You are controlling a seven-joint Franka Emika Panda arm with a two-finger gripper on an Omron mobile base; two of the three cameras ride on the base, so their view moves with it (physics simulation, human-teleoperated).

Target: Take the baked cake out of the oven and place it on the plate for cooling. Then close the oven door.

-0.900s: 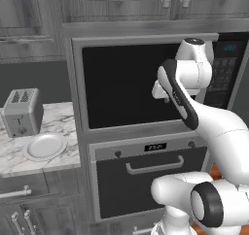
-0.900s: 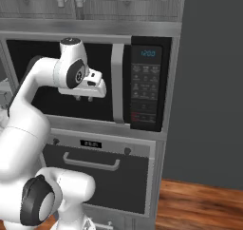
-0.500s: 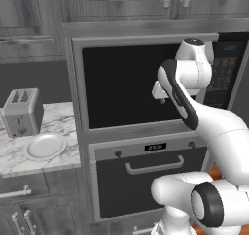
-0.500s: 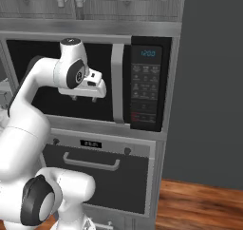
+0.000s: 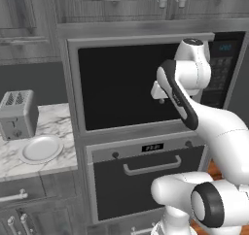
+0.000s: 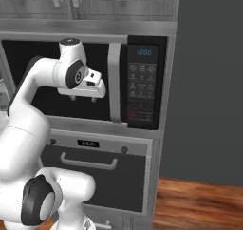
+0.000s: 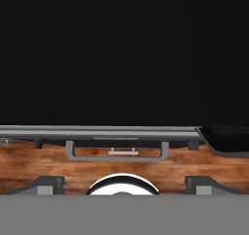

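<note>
Below the big black-glass unit (image 5: pixel 124 86), in the lower middle of the left base view, the oven (image 5: pixel 148 176) sits shut, its oven door (image 5: pixel 151 180) a dark panel with a horizontal silver handle (image 5: pixel 151 165) and a small display between two knobs above it. Toward the middle left of that frame, the plate (image 5: pixel 41 149) lies bare on the marble counter (image 5: pixel 58 127), just in front of a grey toaster (image 5: pixel 18 113). No cake can be seen; with the door closed, the oven's inside is hidden. At centre right of the same frame the white arm reaches up in front of the black glass, and the gripper (image 5: pixel 159 92) hangs near the glass panel's right part. From the right base camera the gripper (image 6: pixel 90 89) shows at centre left, beside the vertical silver strip and the dark keypad panel (image 6: pixel 142 81) with its lit digits. Along the bottom of the hand view, the two fingertips (image 7: pixel 46 184) stand far apart at either side, spread wide with nothing between them; past them are the oven door's handle (image 7: pixel 116 150) and wooden floor (image 7: pixel 29 162).
</note>
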